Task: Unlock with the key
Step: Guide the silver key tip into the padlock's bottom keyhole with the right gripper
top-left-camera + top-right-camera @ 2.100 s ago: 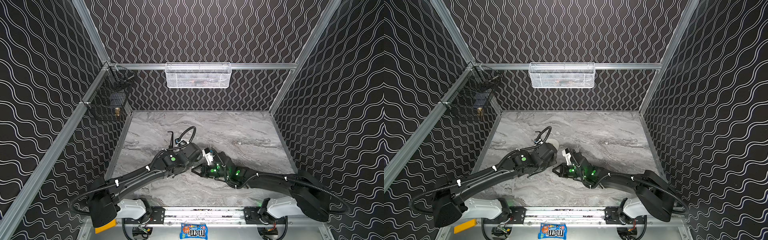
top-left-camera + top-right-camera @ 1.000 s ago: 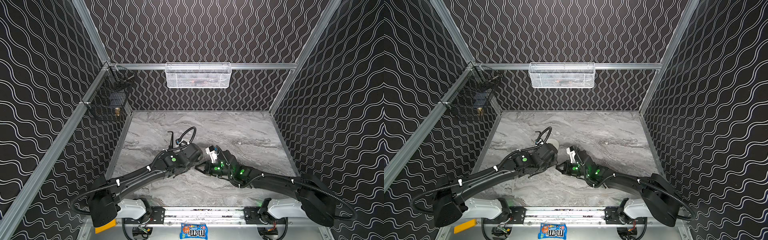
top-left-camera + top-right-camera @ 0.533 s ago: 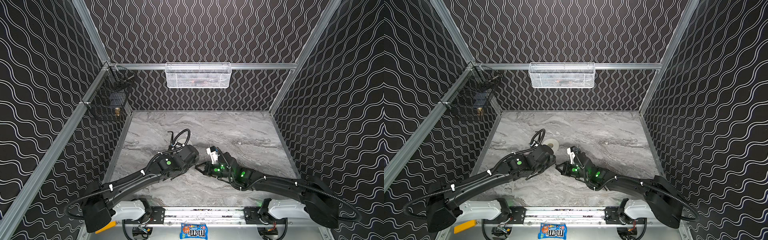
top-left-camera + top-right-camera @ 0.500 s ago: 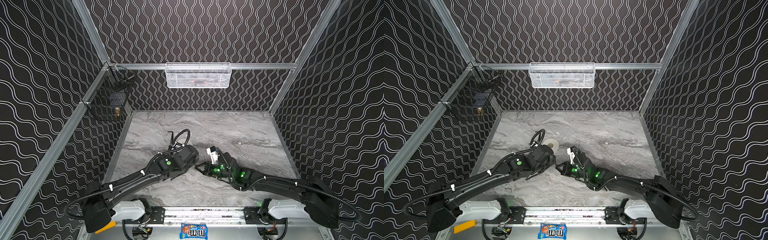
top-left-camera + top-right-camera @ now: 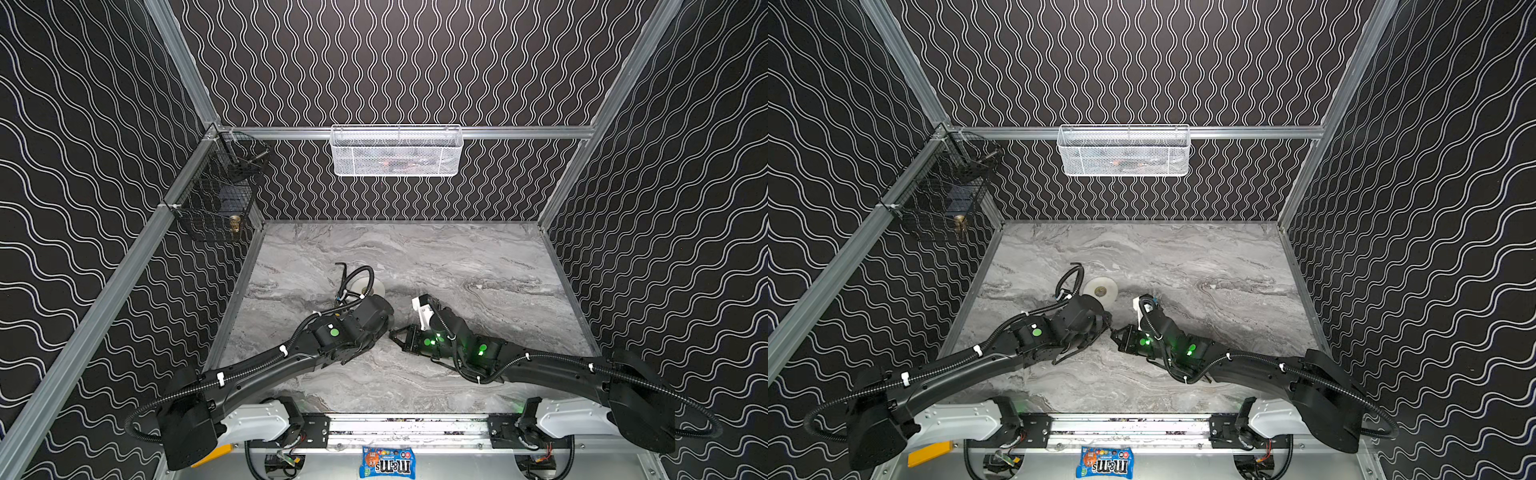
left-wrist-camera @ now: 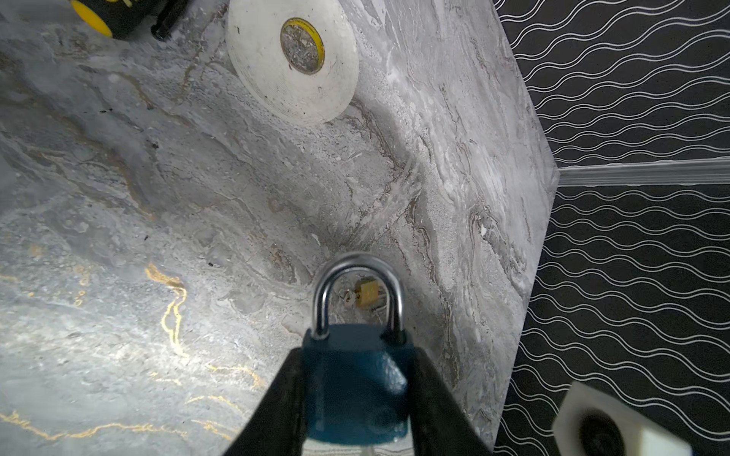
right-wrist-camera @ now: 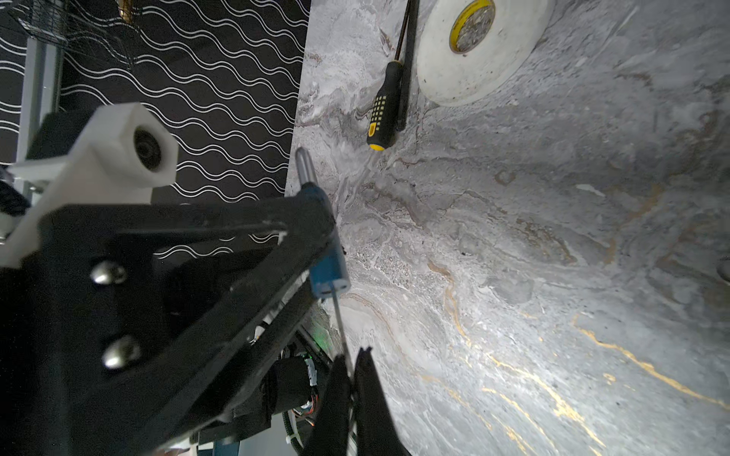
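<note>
blue padlock (image 6: 355, 387) is up off the surface (image 5: 478, 257), near its front middle, clamped by the body between the left jaws, which stand partly open to its width. key (image 7: 339, 323) runs from the pinched right jaws, all but closed on it, up to the base of the lock; its tip looks to be in the keyhole.

since the earlier frames the left arm (image 5: 266, 365) has shifted slightly back and toward the left wall. that uncovers more of the tape roll (image 5: 365, 286), which its wrist partly hid before. the right arm (image 5: 540, 365) has barely shifted, and the two heads still meet at the same spot.

the left wrist view alone shows the shackle (image 6: 357, 292) seated in the body, with a small brass lock (image 6: 369, 294) lying on the surface beyond it. only the right wrist view shows the key, and the whole screwdriver (image 7: 383, 114) handle just beside the tape roll. in both top views the lock and key are hidden between the heads.
</note>
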You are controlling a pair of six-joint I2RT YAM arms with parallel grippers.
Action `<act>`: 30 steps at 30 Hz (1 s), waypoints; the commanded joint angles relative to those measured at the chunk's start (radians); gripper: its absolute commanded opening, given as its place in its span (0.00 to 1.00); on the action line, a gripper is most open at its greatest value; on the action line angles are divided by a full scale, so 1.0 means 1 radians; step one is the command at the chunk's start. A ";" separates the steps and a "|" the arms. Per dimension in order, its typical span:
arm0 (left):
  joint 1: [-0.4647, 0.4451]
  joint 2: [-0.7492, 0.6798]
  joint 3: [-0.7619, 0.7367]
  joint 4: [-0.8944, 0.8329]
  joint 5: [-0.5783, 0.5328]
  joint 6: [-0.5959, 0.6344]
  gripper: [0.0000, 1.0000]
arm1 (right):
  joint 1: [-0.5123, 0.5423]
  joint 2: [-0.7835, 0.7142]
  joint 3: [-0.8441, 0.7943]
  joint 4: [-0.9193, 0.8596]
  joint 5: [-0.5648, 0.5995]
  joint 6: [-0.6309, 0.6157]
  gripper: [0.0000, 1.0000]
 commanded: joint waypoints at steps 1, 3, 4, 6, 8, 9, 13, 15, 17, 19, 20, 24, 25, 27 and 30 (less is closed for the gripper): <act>-0.005 -0.010 -0.004 0.033 0.068 -0.040 0.00 | 0.001 0.002 0.021 0.082 0.072 -0.026 0.00; -0.009 -0.013 -0.005 0.050 0.077 -0.040 0.00 | 0.002 0.007 0.020 0.100 0.086 -0.031 0.00; -0.011 -0.015 -0.003 0.052 0.079 -0.040 0.00 | 0.001 0.013 0.026 0.103 0.087 -0.036 0.00; -0.014 -0.013 0.003 0.050 0.080 -0.036 0.00 | 0.001 0.026 0.046 0.089 0.090 -0.058 0.00; -0.014 -0.014 0.006 0.043 0.080 -0.034 0.00 | 0.001 0.030 0.059 0.074 0.102 -0.076 0.00; -0.015 -0.015 0.005 0.047 0.084 -0.034 0.00 | 0.001 0.029 0.060 0.072 0.110 -0.082 0.00; -0.017 -0.020 0.009 0.032 0.076 -0.027 0.00 | -0.001 0.009 0.054 0.077 0.128 -0.112 0.00; -0.017 -0.029 0.008 0.024 0.058 -0.016 0.00 | 0.000 0.007 0.057 0.068 0.115 -0.134 0.00; -0.017 -0.035 0.011 0.015 0.039 -0.009 0.00 | 0.000 0.007 0.054 0.068 0.101 -0.147 0.00; -0.017 -0.035 0.018 0.008 0.028 0.009 0.00 | -0.001 0.000 0.050 0.066 0.093 -0.161 0.00; -0.017 -0.036 0.025 0.004 0.019 0.023 0.00 | 0.000 -0.005 0.046 0.068 0.088 -0.169 0.00; -0.017 -0.031 0.074 -0.041 -0.020 0.072 0.00 | 0.001 -0.038 0.033 0.051 0.079 -0.201 0.13; -0.017 -0.031 0.082 -0.047 -0.026 0.083 0.00 | 0.000 -0.044 0.031 0.043 0.079 -0.208 0.16; -0.017 -0.032 0.092 -0.048 -0.041 0.103 0.00 | -0.001 -0.064 0.026 0.030 0.079 -0.225 0.25; -0.017 -0.039 0.092 -0.054 -0.057 0.107 0.00 | 0.000 -0.095 0.026 0.017 0.063 -0.254 0.28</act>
